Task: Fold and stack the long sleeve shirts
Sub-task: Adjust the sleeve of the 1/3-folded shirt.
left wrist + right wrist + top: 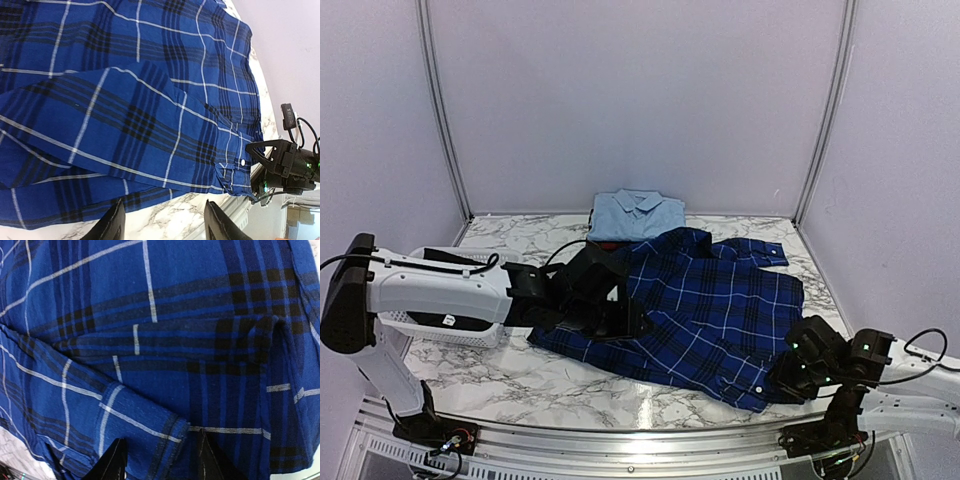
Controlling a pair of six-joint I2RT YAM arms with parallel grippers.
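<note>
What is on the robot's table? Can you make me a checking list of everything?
Surface: marble table, white with grey veins.
Job's things: navy shirt spread out in the middle; blue shirt folded at the far edge.
Clutter: white basket on the left, partly hidden by the left arm.
Pincers: left pincer open over the navy shirt's left side; right pincer open over its near right corner.
Cables: black cables loop off the robot.
Surroundings: lilac walls; metal rail along the near edge.
</note>
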